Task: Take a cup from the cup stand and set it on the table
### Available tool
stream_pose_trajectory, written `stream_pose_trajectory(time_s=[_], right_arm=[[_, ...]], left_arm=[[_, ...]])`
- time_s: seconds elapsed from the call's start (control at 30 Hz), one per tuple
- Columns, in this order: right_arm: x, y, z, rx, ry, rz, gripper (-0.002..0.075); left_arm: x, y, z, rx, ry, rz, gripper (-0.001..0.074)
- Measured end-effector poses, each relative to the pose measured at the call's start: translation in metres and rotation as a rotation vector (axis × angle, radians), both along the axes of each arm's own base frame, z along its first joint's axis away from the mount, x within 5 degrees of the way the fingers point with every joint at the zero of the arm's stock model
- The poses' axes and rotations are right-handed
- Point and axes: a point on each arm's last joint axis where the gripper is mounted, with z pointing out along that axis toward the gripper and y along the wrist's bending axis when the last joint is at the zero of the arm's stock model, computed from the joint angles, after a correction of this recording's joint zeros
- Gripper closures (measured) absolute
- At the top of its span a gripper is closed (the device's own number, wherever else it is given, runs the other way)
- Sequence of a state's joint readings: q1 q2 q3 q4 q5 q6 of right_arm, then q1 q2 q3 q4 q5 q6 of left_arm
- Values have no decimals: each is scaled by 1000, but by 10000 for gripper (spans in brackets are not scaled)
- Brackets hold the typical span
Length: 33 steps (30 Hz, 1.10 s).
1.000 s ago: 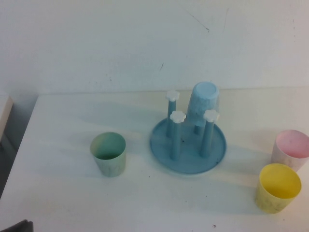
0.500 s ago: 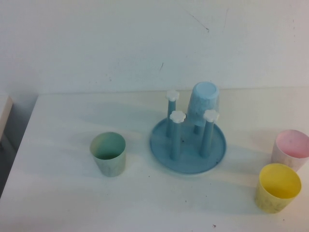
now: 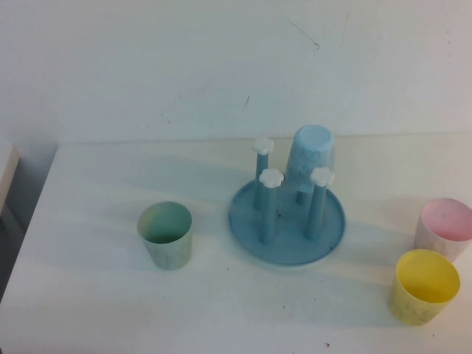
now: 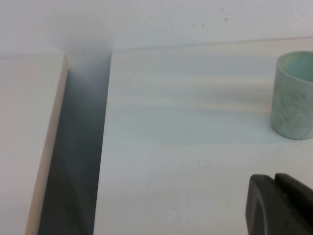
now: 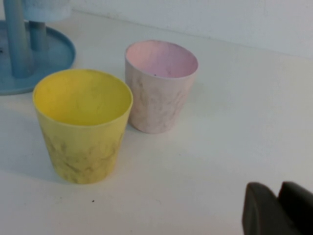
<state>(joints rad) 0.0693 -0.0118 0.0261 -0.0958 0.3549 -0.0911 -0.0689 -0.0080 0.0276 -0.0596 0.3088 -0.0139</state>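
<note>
One cup (image 4: 293, 95) upright on table (image 4: 186, 161), apart from left gripper (image 4: 279, 203), seemingly closed.

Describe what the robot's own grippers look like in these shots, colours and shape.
Little shows. In the left wrist view, the left gripper is a dark charcoal, matte block with rounded corners and a thin seam between two parts, near the mint-green cup. In the right wrist view, the right gripper looks alike: two dark rounded lobes, beside the yellow cup. No cables or markings show. Neither arm appears in the high view.
</note>
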Motion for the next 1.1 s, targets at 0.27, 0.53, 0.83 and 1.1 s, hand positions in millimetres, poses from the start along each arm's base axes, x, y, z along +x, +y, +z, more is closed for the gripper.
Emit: stream_pose_trajectory(time_s=[0.27, 0.53, 0.83, 1.1], right_arm=[[0, 0, 0, 0, 0, 0, 655], [0, 0, 0, 0, 0, 0, 655], [0, 0, 0, 0, 0, 0, 655], [0, 0, 0, 0, 0, 0, 655]], left_arm=[[0, -1, 0, -18, 3, -13, 738], [0, -1, 0, -18, 3, -13, 738], [0, -2, 0, -27, 4, -14, 738], [0, -2, 0, -30, 4, -14, 738]])
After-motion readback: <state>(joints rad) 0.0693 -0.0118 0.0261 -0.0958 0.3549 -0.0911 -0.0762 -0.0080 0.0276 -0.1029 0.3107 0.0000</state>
